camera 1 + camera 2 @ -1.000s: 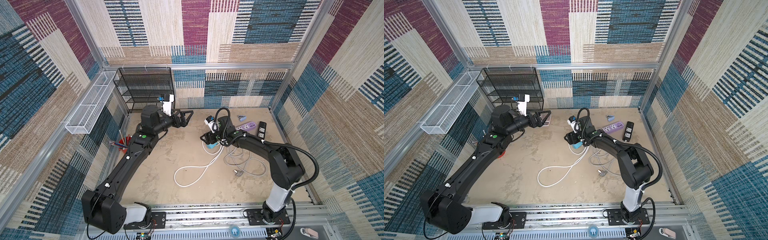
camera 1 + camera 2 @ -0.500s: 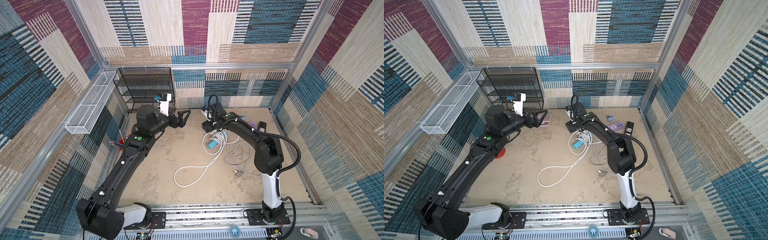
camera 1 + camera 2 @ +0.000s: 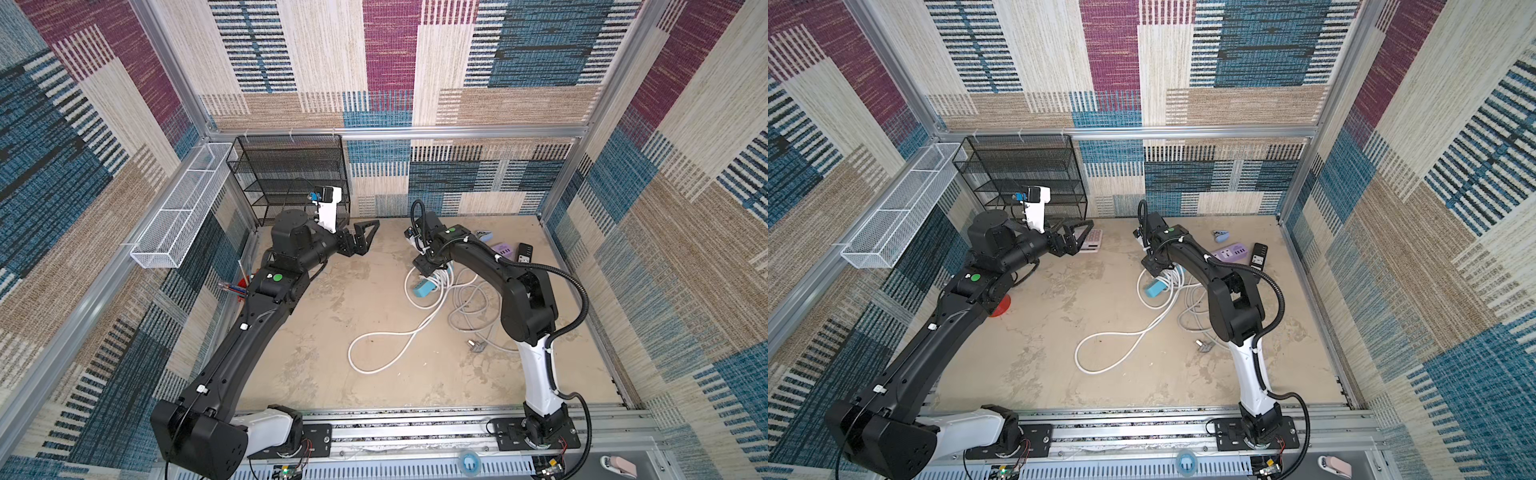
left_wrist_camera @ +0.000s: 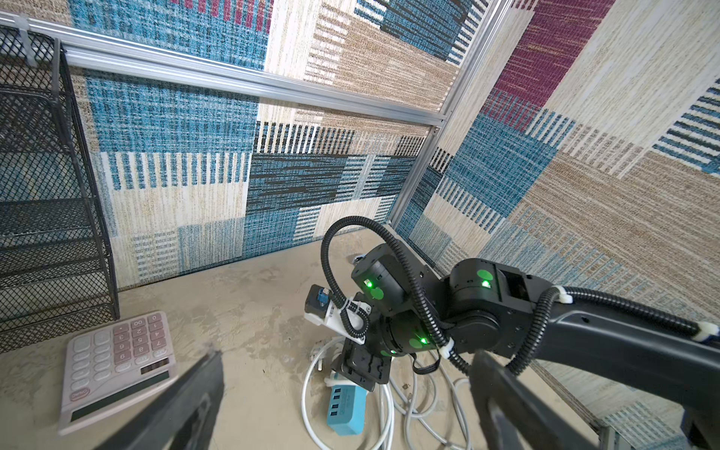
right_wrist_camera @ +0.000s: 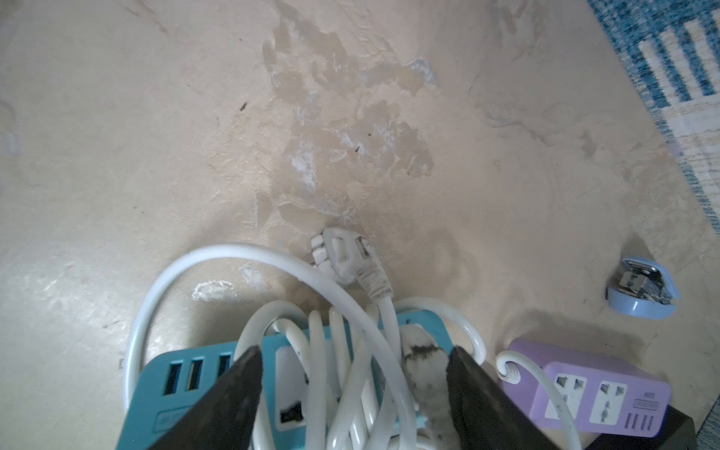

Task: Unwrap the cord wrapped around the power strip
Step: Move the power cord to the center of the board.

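Note:
The blue power strip (image 3: 424, 287) (image 3: 1155, 287) lies on the floor right of centre, with white cord (image 5: 350, 350) looped several times around its middle. The cord's plug (image 5: 343, 253) rests on the floor just beyond the strip, and a long slack loop (image 3: 386, 336) trails toward the front. My right gripper (image 5: 354, 352) (image 3: 430, 266) points down over the strip, open, one finger on each side of the wrapped loops. My left gripper (image 3: 365, 235) (image 4: 346, 356) hovers open at the back left, holding nothing.
A purple power strip (image 5: 596, 397) (image 3: 503, 250) and a black one (image 3: 524, 252) lie beside the right wall, with a tangle of grey cord (image 3: 473, 307) under my right arm. A pink calculator (image 4: 117, 366) lies below my left gripper, by the black mesh rack (image 3: 291, 178). A small blue stapler (image 5: 643, 288) sits at the back.
My right arm's elbow swung inward to the left; its gripper pulled back off the strip, then came down over the wrapped loops again. The left arm shifted slightly left. The strip has not moved.

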{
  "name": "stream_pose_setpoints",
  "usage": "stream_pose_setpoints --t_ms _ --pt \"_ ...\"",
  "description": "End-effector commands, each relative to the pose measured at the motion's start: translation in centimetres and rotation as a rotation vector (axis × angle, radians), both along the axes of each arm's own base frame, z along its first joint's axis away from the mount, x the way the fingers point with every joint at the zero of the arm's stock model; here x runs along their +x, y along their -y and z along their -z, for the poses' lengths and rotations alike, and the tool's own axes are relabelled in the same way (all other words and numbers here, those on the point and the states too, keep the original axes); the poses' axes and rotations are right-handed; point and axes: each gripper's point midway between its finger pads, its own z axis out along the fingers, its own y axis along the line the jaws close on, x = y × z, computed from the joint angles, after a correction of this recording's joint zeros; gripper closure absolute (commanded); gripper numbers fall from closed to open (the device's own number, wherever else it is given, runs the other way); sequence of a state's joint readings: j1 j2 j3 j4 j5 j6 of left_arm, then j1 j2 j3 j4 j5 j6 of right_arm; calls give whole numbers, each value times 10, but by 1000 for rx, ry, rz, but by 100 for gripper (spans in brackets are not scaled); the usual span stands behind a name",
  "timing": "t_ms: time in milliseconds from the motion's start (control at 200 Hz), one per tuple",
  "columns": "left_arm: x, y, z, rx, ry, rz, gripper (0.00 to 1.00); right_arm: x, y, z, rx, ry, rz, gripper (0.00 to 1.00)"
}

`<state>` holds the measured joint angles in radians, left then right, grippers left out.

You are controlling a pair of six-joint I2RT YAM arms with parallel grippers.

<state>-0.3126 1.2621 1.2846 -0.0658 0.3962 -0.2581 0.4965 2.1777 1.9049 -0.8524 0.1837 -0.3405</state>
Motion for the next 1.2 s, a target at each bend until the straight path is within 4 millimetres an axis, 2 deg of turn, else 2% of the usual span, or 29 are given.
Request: stream_pose_setpoints --t_ms 0,175,401,526,626,726,876,992,1197 --pt "0 -2 -6 15 32 -3 1 8 2 -2 -34 35 -11 27" --pt "1 -2 -5 14 28 -4 1 21 -2 -6 -44 78 -27 33" --pt "0 -3 -6 15 34 -5 1 24 -6 11 -52 51 -42 36" --pt "0 -3 -6 12 33 -6 1 27 -7 12 -55 59 -45 39" --pt "1 -4 -6 11 33 -6 1 31 -9 12 -54 69 -49 46" --pt "1 -4 -6 10 32 -7 1 35 -11 14 -55 75 -54 63" --pt "1 -4 -5 11 32 -7 1 38 -13 19 -52 75 -61 75" --pt "1 -4 -5 11 32 -7 1 39 -15 8 -30 98 -59 84" --pt "2 -5 -6 7 33 -7 1 36 -17 -42 43 188 -45 93"
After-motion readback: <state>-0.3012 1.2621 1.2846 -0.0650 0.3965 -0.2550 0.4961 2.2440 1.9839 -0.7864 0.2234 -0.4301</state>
